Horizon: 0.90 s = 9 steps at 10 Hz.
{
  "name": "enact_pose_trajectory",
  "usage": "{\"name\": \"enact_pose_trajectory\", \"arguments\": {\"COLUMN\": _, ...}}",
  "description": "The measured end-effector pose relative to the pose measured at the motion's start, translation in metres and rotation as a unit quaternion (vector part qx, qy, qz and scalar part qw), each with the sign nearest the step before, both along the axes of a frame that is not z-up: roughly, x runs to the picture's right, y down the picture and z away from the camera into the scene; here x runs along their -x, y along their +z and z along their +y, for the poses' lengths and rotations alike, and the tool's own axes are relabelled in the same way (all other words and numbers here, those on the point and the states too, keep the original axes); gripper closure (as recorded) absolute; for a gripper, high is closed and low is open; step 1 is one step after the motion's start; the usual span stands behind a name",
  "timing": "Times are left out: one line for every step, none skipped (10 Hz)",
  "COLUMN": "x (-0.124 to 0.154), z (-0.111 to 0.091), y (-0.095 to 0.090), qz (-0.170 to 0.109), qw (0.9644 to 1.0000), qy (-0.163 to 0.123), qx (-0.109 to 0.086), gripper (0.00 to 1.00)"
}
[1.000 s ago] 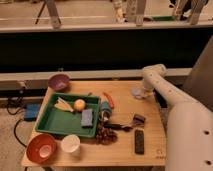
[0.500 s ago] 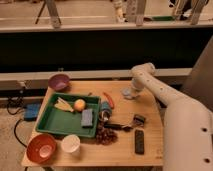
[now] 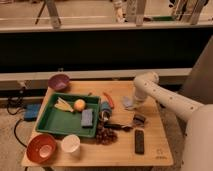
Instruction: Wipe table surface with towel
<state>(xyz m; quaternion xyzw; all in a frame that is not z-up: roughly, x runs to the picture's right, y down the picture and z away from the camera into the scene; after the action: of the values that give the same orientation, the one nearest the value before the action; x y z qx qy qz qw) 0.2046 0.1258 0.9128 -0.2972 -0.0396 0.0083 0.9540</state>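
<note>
A small pale grey towel [image 3: 127,103] lies flat on the wooden table [image 3: 155,150], right of centre toward the far edge. My gripper [image 3: 134,101] is at the end of the white arm [image 3: 165,97] that comes in from the right. It is pressed down on the towel's right side. The towel's left part shows beside it.
A red pepper [image 3: 109,99] and a blue can [image 3: 105,109] lie just left of the towel. A green tray [image 3: 60,122] holds a banana, an orange and a blue sponge. A purple bowl [image 3: 59,81], red bowl [image 3: 41,147], white cup [image 3: 70,143], grapes [image 3: 104,135] and black remote [image 3: 139,141] are also there.
The arm has swung left across the table and the towel has slid left with it, from near the right edge toward the red pepper.
</note>
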Motion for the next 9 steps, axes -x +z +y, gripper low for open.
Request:
{"name": "enact_pose_trajectory", "arguments": {"x": -0.008, "z": 0.008, "y": -0.007, "qz": 0.001, "qw": 1.0, "qy": -0.001, "qx": 0.003, "gripper": 0.92}}
{"name": "enact_pose_trajectory", "arguments": {"x": -0.022, "z": 0.013, "y": -0.012, "qz": 0.007, "qw": 1.0, "qy": 0.002, "qx": 0.005, "gripper": 0.92}}
{"name": "enact_pose_trajectory", "arguments": {"x": -0.038, "z": 0.013, "y": -0.015, "qz": 0.018, "qw": 0.9998, "qy": 0.006, "qx": 0.004, "gripper": 0.92}}
{"name": "enact_pose_trajectory", "arguments": {"x": -0.049, "z": 0.01, "y": -0.013, "qz": 0.027, "qw": 0.9996, "qy": 0.011, "qx": 0.001, "gripper": 0.92}}
{"name": "enact_pose_trajectory", "arguments": {"x": -0.06, "z": 0.002, "y": -0.007, "qz": 0.04, "qw": 0.9989, "qy": 0.021, "qx": -0.003, "gripper": 0.92}}
{"name": "enact_pose_trajectory", "arguments": {"x": -0.067, "z": -0.007, "y": 0.002, "qz": 0.049, "qw": 0.9983, "qy": 0.03, "qx": -0.006, "gripper": 0.92}}
{"name": "enact_pose_trajectory", "arguments": {"x": -0.072, "z": -0.02, "y": 0.013, "qz": 0.058, "qw": 0.9974, "qy": 0.04, "qx": -0.011, "gripper": 0.92}}
{"name": "enact_pose_trajectory", "arguments": {"x": -0.074, "z": -0.028, "y": 0.021, "qz": 0.063, "qw": 0.997, "qy": 0.044, "qx": -0.013, "gripper": 0.92}}
{"name": "enact_pose_trajectory", "arguments": {"x": -0.074, "z": -0.043, "y": 0.035, "qz": 0.068, "qw": 0.9962, "qy": 0.051, "qx": -0.018, "gripper": 0.92}}
